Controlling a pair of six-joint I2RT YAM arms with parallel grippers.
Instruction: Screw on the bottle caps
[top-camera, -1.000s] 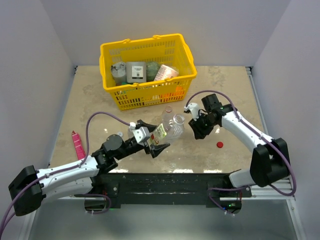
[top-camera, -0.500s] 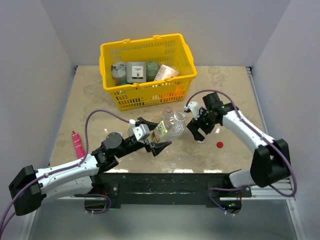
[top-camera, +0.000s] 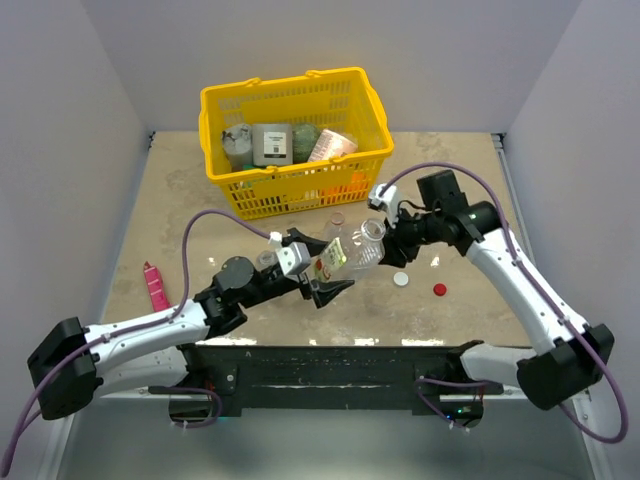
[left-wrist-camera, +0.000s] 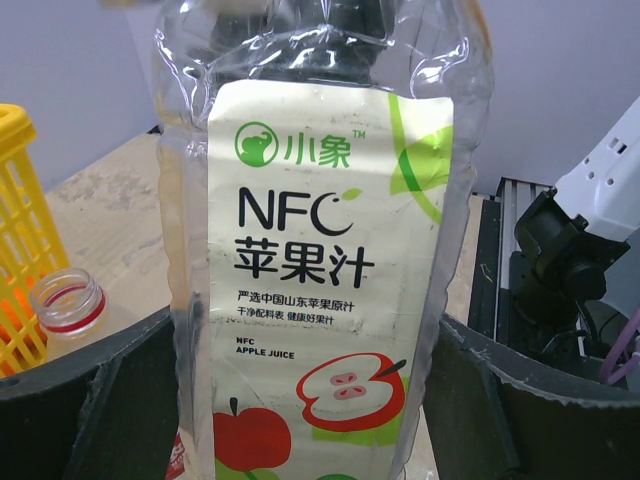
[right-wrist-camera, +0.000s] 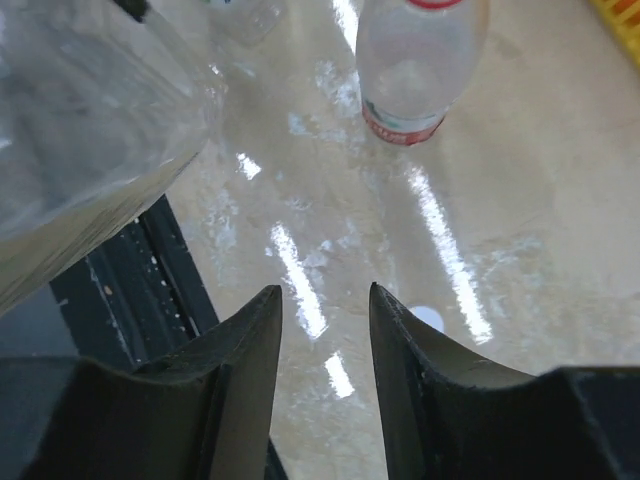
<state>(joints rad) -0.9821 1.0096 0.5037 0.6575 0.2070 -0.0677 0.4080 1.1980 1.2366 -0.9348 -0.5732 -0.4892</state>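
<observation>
Table (top-camera: 190, 210) now bears a white cap (top-camera: 400, 278), released by the narrow, empty right pincer (right-wrist-camera: 322, 300); the bottle (left-wrist-camera: 320, 250), gripped by the left pincer (top-camera: 318, 268), is left uncapped.

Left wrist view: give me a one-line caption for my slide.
Left gripper holds the apple juice bottle; a small capless bottle stands beside the yellow basket.

The top camera looks down from high behind the arm bases over the whole surface (top-camera: 470, 180), the left wrist camera faces 3 o'clock, close against the juice bottle (left-wrist-camera: 320, 250), and the right wrist camera tilts down toward 9 o'clock, both wrist views sharing that bottle and the slim bottle (right-wrist-camera: 415, 60).
</observation>
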